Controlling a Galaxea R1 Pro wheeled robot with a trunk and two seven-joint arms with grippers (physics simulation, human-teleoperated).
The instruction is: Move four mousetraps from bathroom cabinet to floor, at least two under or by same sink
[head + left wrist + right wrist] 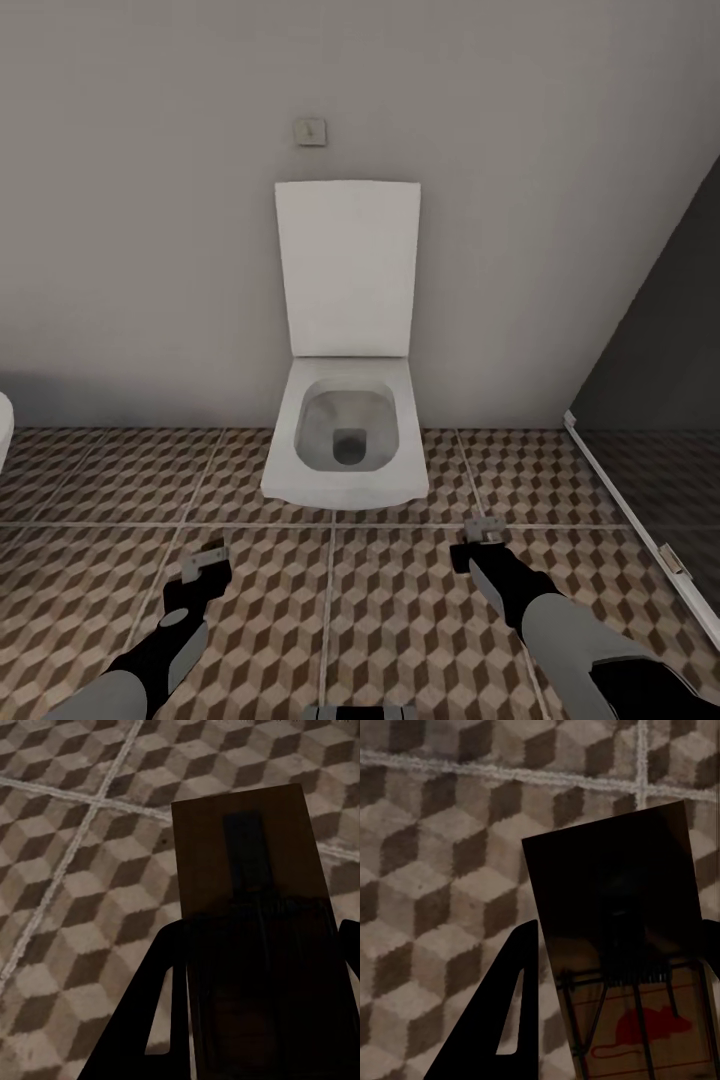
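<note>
In the left wrist view a dark-brown mousetrap (247,862) sits between the dark fingers (150,1005) of my left gripper (262,934), which is shut on it above the cube-patterned bathroom floor (67,900). My right gripper (619,930) is shut on a second mousetrap (615,892), whose near end carries a red mouse print. From the head view, the left gripper (205,562) and right gripper (483,530) hover low over the bathroom floor (400,610) in front of a toilet. The sink and the cabinet are out of view.
A white toilet (347,440) with its lid raised stands against the grey wall straight ahead. A dark panel with a white bottom rail (640,530) runs along the right. The rounded edge of a white fixture (4,430) shows at the far left.
</note>
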